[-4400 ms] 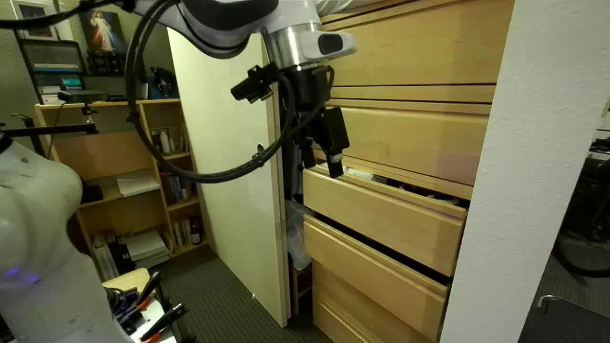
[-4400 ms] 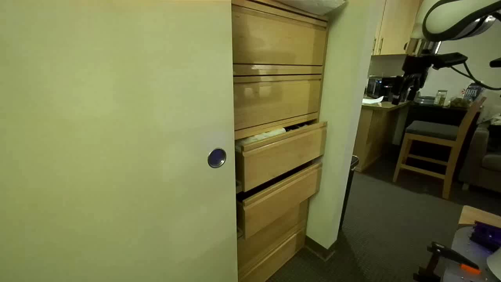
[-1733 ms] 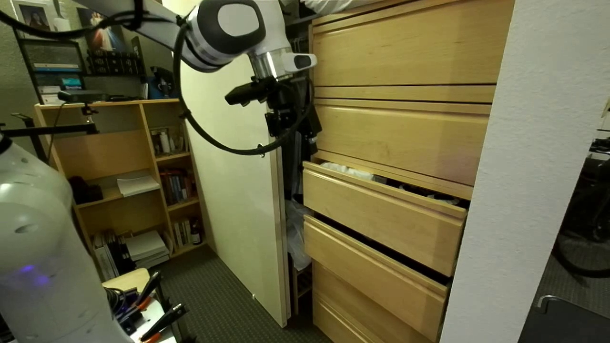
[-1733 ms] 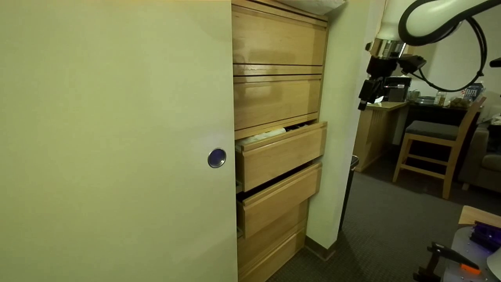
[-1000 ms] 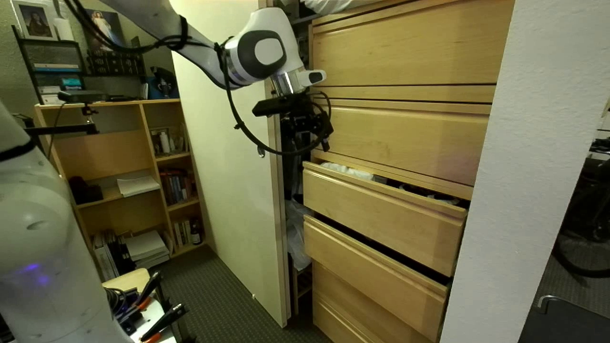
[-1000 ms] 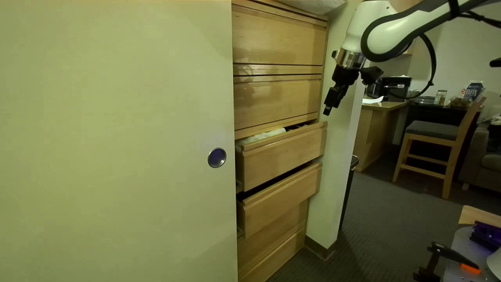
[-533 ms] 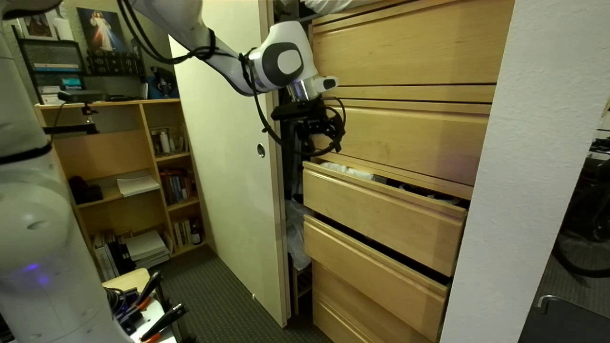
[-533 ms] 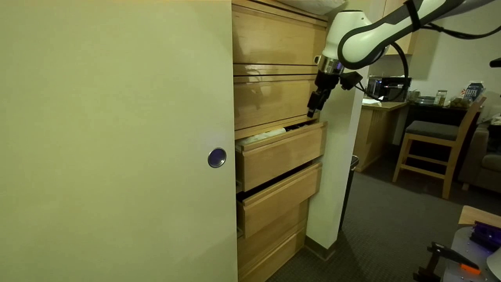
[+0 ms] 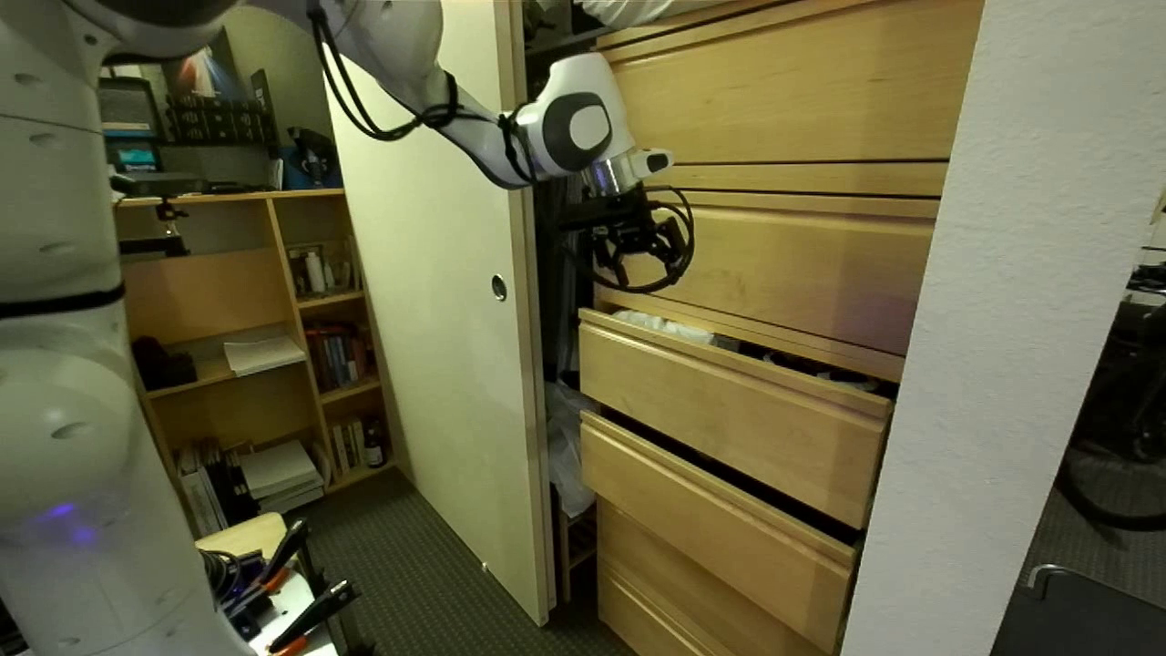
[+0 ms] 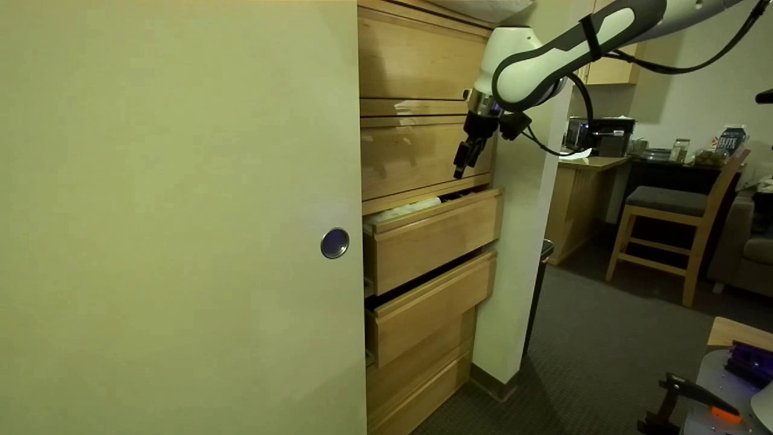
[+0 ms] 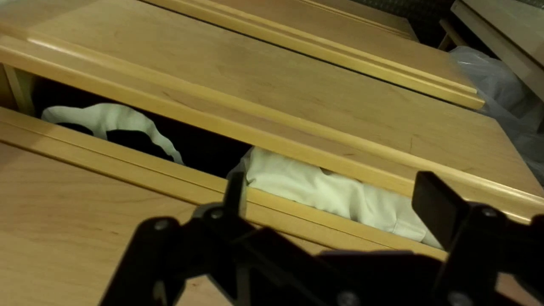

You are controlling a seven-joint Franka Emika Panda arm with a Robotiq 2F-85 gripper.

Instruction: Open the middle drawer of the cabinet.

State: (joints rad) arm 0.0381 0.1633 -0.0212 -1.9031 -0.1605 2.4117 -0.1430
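Middle drawer [image 9: 731,413]: plain, handleless light-wood front, ajar. Gripper [image 11: 332,191]: jaws apart. Chair [image 10: 667,202] visible only in an exterior view.

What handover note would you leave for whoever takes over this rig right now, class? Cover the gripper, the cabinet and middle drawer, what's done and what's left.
The gripper is open, nothing held, above the middle drawer; no contact shows.
I take the middle drawer as the upper of two ajar in the cabinet; white cloth-like contents show inside. The drawer below is also partly out.
Done: the middle drawer already stands partly open.
Left: probably bring the gripper to its front and pull it further out; how far counts as open isn't shown.
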